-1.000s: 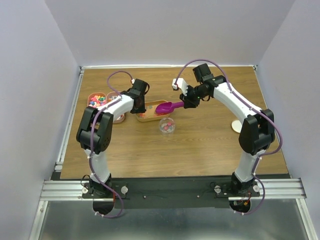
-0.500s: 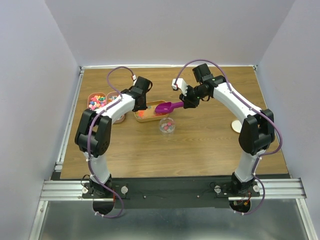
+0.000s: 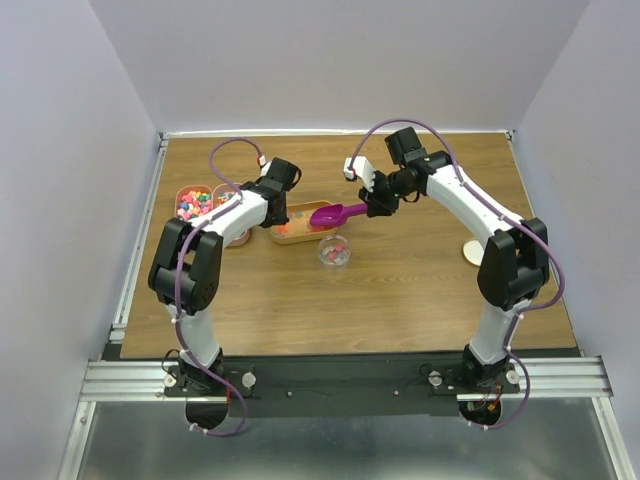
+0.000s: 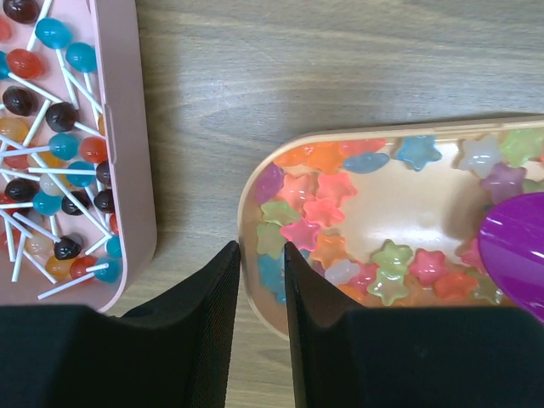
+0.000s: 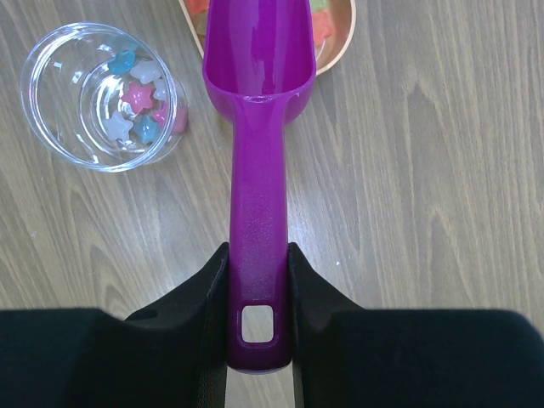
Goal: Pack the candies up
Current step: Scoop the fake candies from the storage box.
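- L arm shifted left; scoop unmoved.
- L pincer closing on tray rim; R pincer grips scoop handle.
- Most star candies in tray, few in cup.
- Risk: rim grip slips, candies spill on desk.

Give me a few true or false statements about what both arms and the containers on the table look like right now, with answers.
1. The right end effector grips the purple scoop by its handle. True.
2. The clear cup is empty. False: a few star candies lie in it.
3. The left end effector is closing on the rim of the peach tray. True.
4. The pink tray holds star-shaped sweets. False: it holds lollipops.
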